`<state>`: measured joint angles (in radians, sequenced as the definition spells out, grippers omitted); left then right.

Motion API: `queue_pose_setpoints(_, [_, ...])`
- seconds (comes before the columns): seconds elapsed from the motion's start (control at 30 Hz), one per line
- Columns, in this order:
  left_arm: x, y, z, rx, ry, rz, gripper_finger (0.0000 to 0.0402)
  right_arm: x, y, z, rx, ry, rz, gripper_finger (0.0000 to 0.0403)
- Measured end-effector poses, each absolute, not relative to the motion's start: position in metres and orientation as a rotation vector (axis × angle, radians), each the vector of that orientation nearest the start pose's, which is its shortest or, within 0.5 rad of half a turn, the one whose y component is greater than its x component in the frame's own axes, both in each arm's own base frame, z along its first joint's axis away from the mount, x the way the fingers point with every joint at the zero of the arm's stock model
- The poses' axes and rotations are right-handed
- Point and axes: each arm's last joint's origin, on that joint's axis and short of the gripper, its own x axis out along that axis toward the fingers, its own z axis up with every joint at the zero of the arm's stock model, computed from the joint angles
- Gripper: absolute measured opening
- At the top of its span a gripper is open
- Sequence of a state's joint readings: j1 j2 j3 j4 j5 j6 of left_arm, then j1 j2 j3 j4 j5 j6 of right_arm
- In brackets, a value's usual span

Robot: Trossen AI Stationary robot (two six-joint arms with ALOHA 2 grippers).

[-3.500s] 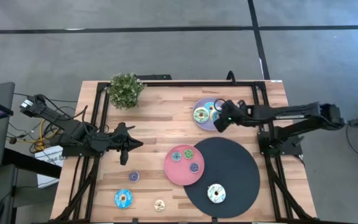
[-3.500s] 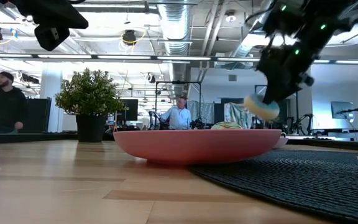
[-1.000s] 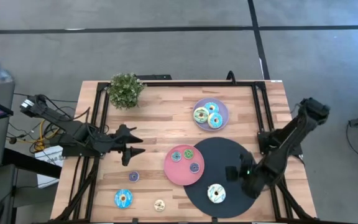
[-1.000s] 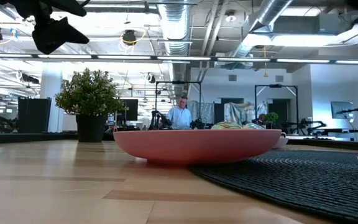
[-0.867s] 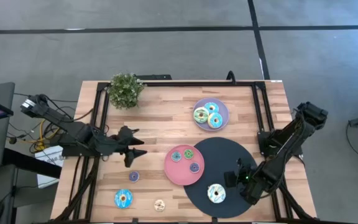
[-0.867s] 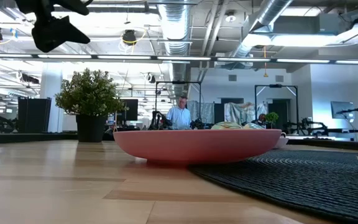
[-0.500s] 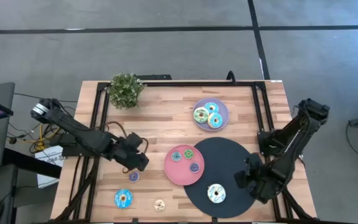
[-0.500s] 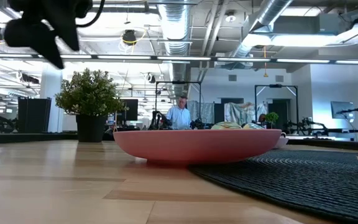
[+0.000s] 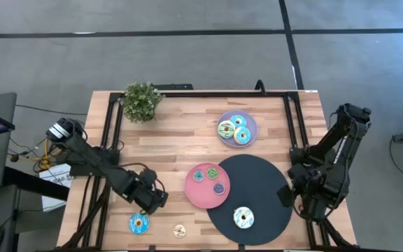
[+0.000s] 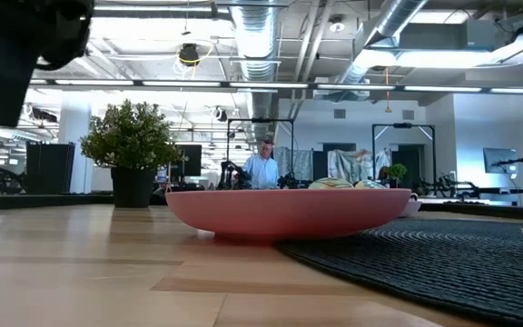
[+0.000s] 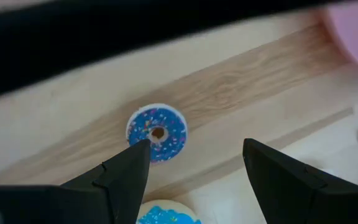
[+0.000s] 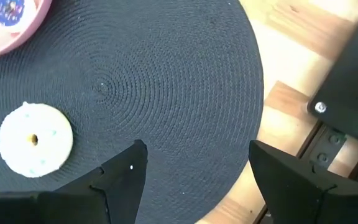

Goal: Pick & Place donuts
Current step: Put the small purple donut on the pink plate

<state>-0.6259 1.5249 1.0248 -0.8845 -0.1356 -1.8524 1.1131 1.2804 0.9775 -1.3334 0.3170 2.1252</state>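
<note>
My left gripper is open and hovers over a small blue-purple sprinkled donut, which lies flat on the wood ahead of its fingers; the gripper hides this donut in the high view. A bigger blue donut and a small yellow one lie near the table's near edge. Three small donuts lie on the pink plate, three on the lilac plate. A white donut lies on the black disc. My right gripper is open and empty at the disc's right rim.
A potted plant stands at the table's far left. Black frame rails run along both table sides. Bare wood lies between the plant and the lilac plate. A person is in the room far behind the table.
My left gripper has gone toward the table's near edge and down, from beside the pink plate to over the small blue-purple donut. My right gripper has gone from over the lilac plate to the black disc's right rim. A blue donut has been put down on the lilac plate; the other donuts have stayed in place.
</note>
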Motion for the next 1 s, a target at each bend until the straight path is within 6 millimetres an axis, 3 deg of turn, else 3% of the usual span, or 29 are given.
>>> queue_pose_setpoints(0.3, [0.224,-0.169,0.182,-1.026,1.262,0.883,0.025,0.092,0.167,0.246,0.677,1.112,-0.758,0.0269])
queue_pose_setpoints(1.0, [0.228,-0.162,0.181,-0.983,1.231,0.9,0.025,0.093,0.169,0.245,0.704,1.113,-0.739,0.0269])
